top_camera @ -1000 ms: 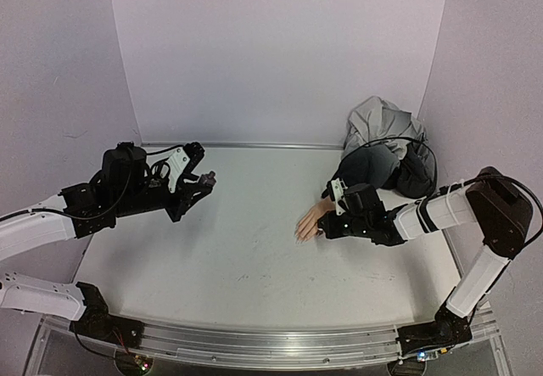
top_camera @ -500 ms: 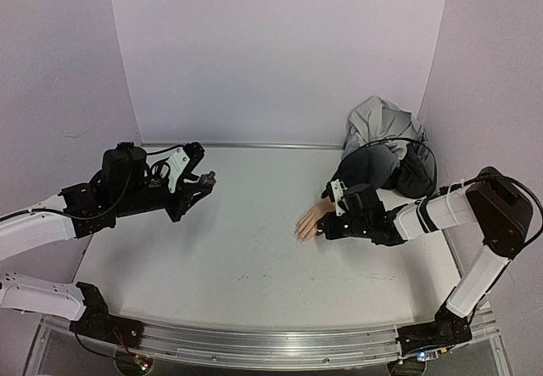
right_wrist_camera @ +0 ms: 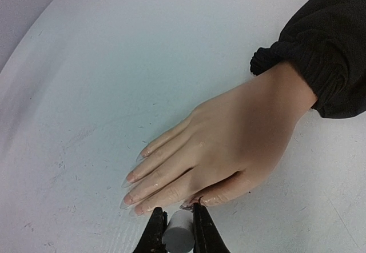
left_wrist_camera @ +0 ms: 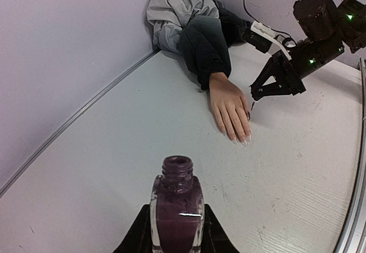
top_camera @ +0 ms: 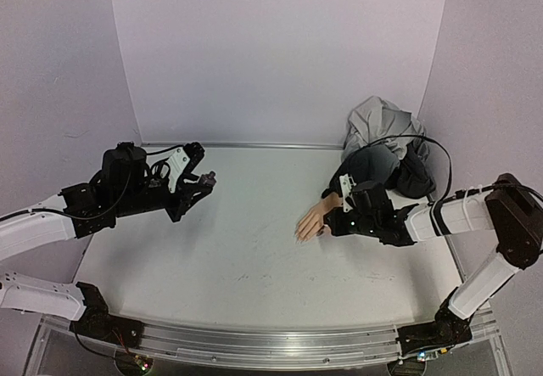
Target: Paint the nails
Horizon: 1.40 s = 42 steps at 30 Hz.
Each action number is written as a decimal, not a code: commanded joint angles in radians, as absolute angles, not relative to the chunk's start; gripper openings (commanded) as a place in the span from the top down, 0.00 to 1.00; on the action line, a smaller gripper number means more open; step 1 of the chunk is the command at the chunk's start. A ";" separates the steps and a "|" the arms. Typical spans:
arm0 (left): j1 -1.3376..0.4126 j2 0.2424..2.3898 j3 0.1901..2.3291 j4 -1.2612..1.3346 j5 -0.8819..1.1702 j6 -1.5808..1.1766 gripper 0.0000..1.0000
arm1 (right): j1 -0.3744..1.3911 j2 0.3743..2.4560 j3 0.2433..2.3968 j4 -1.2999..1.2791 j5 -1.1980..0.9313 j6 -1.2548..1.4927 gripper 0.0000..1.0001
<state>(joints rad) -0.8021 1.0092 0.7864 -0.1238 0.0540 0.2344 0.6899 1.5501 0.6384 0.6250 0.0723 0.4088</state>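
The peach mannequin hand [top_camera: 310,221] lies palm down at the table's right, coming out of a dark sleeve [right_wrist_camera: 323,47]. Its four finger nails [right_wrist_camera: 130,178] are long, pale and see-through. The thumb tip [right_wrist_camera: 191,205] lies right in front of my right gripper [right_wrist_camera: 178,223], which is shut on a grey-white cap [right_wrist_camera: 178,237]. A thin dark bristle shows there against the thumb. My left gripper [left_wrist_camera: 176,221] is shut on an open bottle of dark maroon polish [left_wrist_camera: 176,204]. It holds the bottle upright above the table's left side [top_camera: 209,176], far from the hand.
A crumpled grey and dark jacket [top_camera: 383,130] is heaped in the back right corner, joined to the sleeve. Pale walls close the table [top_camera: 237,257] at the back and both sides. The right arm [top_camera: 450,215] stretches low across the right side.
The right arm's elbow has swung outward to the right and its gripper has shifted slightly beside the thumb. The left arm and bottle have stayed still.
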 commanded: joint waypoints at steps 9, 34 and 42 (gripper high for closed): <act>-0.796 0.996 0.852 -0.080 0.068 0.223 1.00 | 0.695 1.605 0.660 0.668 0.106 0.386 1.00; -0.796 0.995 0.853 -0.080 0.067 0.224 1.00 | 0.694 1.638 0.684 0.701 0.092 0.370 1.00; -0.796 0.995 0.852 -0.080 0.066 0.225 1.00 | 0.694 1.642 0.686 0.703 0.095 0.372 1.00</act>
